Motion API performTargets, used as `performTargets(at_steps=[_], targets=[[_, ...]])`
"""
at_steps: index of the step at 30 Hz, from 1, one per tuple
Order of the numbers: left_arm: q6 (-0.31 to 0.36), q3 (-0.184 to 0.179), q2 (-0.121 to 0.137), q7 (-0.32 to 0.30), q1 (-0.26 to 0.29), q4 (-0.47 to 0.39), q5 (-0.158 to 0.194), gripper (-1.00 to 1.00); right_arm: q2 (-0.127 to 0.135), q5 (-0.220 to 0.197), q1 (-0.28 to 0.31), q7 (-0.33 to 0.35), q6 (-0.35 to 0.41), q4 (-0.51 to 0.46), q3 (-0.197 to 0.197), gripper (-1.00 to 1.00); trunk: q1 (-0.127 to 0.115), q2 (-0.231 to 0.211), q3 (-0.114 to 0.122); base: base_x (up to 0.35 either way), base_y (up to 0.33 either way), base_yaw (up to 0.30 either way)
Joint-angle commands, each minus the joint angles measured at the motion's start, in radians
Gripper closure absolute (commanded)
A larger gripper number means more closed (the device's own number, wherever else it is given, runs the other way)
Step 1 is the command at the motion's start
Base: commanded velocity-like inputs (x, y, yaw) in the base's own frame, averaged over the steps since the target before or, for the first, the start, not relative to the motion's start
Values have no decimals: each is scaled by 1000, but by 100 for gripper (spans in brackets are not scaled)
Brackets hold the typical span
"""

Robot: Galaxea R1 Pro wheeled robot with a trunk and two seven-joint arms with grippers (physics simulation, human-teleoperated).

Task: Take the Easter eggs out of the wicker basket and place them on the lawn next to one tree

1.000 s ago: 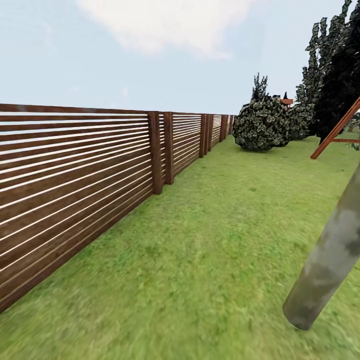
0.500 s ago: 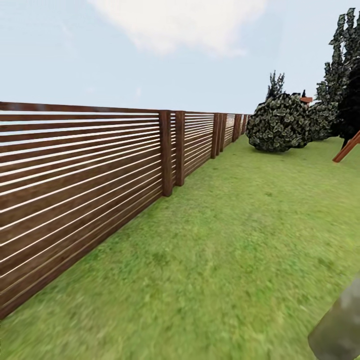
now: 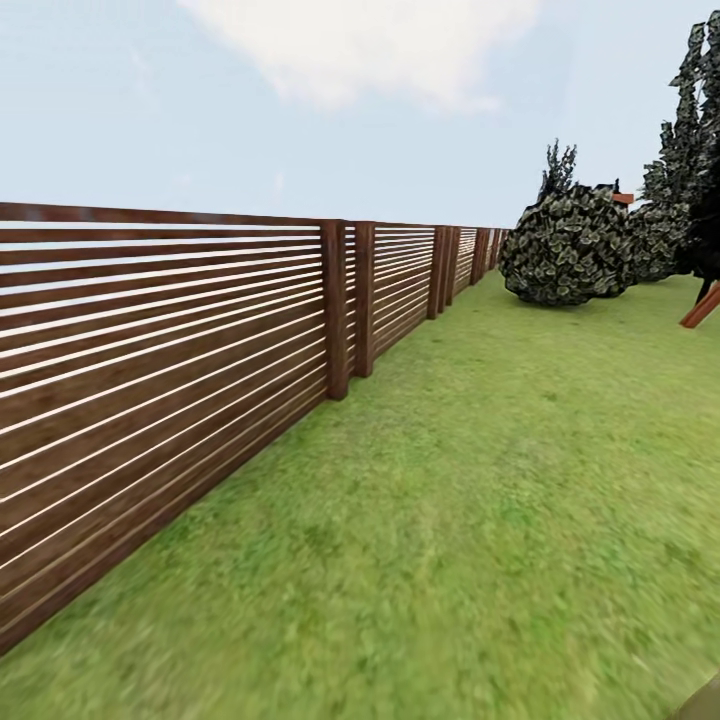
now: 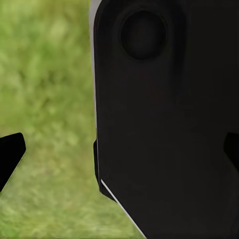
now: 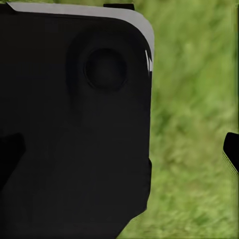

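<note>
From the head camera I look along a brown slatted wooden fence [image 3: 170, 370] bordering the mottled green lawn [image 3: 480, 500], with a round dark leafy bush [image 3: 568, 245] far ahead. Both wrist cameras look past black robot housing to grass; each claw's fingertips sit wide apart at the picture edges, open and empty.
</note>
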State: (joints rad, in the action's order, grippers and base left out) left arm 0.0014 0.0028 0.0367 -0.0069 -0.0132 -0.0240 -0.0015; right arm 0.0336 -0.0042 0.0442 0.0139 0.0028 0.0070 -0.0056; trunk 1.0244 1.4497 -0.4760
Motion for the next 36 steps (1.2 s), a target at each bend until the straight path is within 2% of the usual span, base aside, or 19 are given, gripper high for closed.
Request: performTargets(at_steps=[1, 36], targets=[[0, 0, 0, -1, -1, -2, 0, -100, 0, 0, 1, 1, 0, 1, -1, -100, 1, 0, -1, 346, 0, 0], [0, 0, 0, -1, -1, -2, 0, -100, 0, 0, 0, 3, 0, 1, 1, -100, 1, 0, -1, 346, 0, -6]])
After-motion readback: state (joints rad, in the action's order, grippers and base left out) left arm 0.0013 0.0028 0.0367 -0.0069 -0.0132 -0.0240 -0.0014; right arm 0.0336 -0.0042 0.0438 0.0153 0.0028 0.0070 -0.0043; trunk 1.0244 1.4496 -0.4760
